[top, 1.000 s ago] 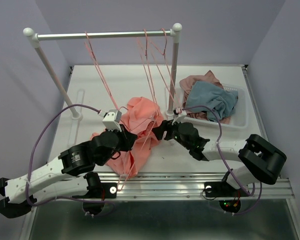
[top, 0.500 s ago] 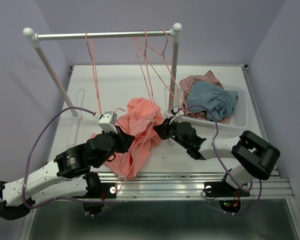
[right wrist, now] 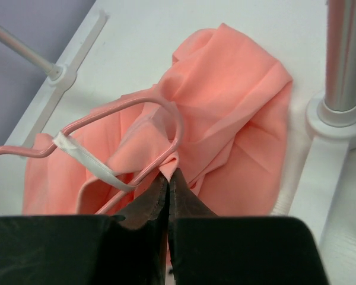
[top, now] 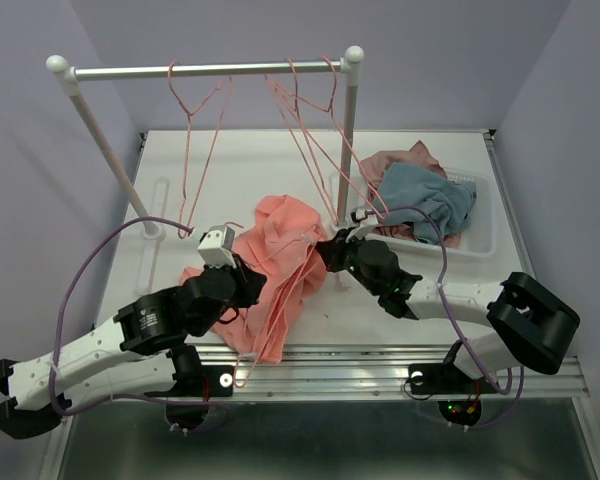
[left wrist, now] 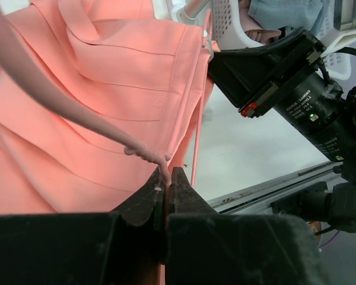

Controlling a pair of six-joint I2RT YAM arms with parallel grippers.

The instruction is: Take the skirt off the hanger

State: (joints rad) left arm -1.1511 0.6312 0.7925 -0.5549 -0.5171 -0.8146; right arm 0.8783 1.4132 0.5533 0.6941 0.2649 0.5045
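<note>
Top external: the skirt (top: 280,240) is heaped on the table (top: 240,170), in front of the clothes rail (top: 210,70) and just left of the foot of its right post (top: 347,140). It is off the rail but not yet free of its hanger. The left gripper (top: 248,290) is set at the heap's near-left edge and the right gripper (top: 327,252) at the edge nearest the post. One grip each side probably lets cloth and wire be pulled apart.

Left wrist: the jaws are seen closed, with the end of the pink wire hanger (left wrist: 77,110) pinched between the tips against pleated coral cloth. The wire seems to be held so it can be drawn out.

Right wrist: the jaws are closed on a skirt fold right under the hanger's bend, the post foot at the right. A white strap (right wrist: 89,163) is looped over the wire. This is likely what keeps the skirt hooked, so the cloth is held there for slipping off.
</note>
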